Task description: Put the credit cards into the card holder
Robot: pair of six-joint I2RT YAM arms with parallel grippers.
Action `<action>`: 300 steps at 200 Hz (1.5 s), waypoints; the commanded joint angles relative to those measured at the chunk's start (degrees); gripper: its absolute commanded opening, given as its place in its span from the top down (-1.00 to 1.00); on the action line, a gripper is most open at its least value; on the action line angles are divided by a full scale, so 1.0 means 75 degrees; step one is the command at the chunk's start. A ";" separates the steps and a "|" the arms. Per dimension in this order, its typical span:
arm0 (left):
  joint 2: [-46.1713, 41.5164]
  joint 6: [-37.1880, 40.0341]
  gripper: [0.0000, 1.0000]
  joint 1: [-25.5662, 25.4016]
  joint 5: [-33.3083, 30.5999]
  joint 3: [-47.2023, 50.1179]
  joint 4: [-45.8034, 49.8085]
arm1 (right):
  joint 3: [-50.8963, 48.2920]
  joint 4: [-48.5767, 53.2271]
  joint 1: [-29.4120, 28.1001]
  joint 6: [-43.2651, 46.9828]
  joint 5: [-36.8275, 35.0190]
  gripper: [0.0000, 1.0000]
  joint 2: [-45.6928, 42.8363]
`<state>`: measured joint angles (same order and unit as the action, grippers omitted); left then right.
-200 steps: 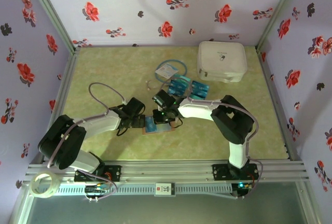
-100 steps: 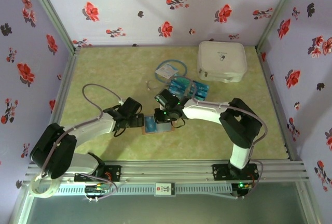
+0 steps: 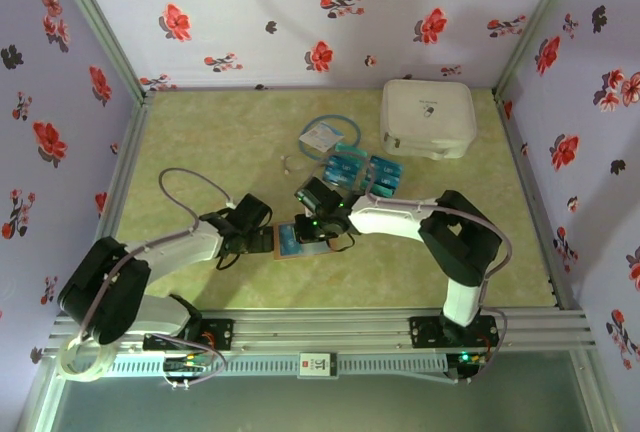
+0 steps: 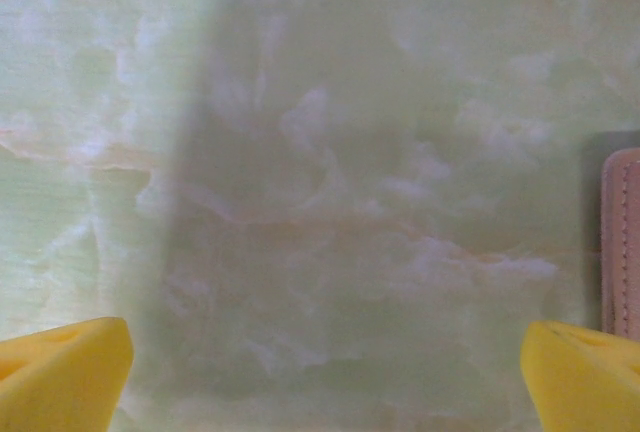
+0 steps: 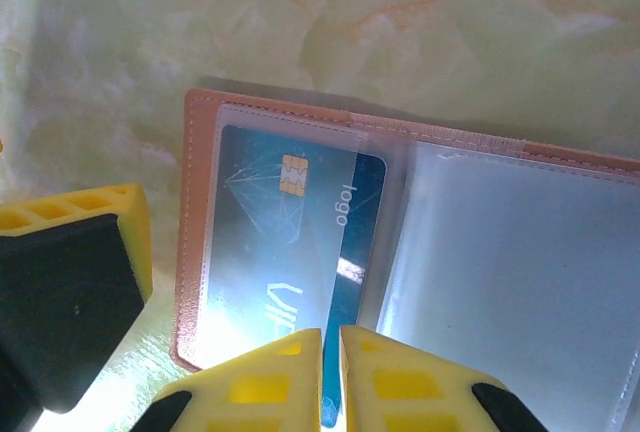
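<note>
The reddish-brown card holder [image 3: 283,253] lies open on the table in front of both arms, its clear sleeves up [image 5: 195,202]. A blue credit card [image 5: 300,222] with a gold chip sits partly inside the left sleeve. My right gripper [image 5: 331,352] is slightly open over that card's near end, above the holder [image 3: 322,224]. My left gripper [image 4: 320,382] is open and low over the bare table, just left of the holder's edge [image 4: 625,242]; nothing is between its fingers. More teal credit cards [image 3: 350,164] lie in two small groups behind the holder.
A large white zip case [image 3: 427,117] stands at the back right. A pale blue packet with looped tubing [image 3: 322,135] lies behind the loose cards. One yellow finger of the left gripper [image 5: 80,282] sits close to the holder's left side.
The left arm has drawn its elbow back and its gripper has shifted slightly nearer beside the holder. The right gripper has stayed almost in place over the card.
</note>
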<state>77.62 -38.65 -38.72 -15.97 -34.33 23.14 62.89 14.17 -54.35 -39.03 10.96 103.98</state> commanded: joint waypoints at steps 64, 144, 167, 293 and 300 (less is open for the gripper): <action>0.0496 -0.0026 -0.99 0.0012 0.0122 0.0032 -0.0258 | 0.0148 -0.0147 -0.0054 -0.0082 0.0144 0.74 0.0402; 0.0714 0.0014 -0.99 -0.0009 0.0174 0.0068 -0.0462 | 0.0437 -0.0004 -0.0168 -0.0033 0.0254 0.74 0.0657; 0.0735 0.0027 -0.99 -0.0012 0.0185 0.0087 -0.0502 | 0.0541 0.0043 -0.0202 -0.0012 0.0278 0.75 0.0703; -0.0220 0.0151 -0.99 -0.0005 0.0180 -0.0284 0.0207 | -0.0284 0.0348 0.0879 0.0538 0.0067 0.51 -0.0809; -0.0264 0.0158 -0.99 -0.0019 0.0196 -0.0353 0.0242 | -0.0329 0.0328 0.0958 0.0585 0.0085 0.51 -0.0810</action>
<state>77.82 -38.41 -38.72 -15.11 -34.85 22.79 62.83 16.10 -49.10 -36.77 11.86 98.83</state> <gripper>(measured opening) 0.996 0.245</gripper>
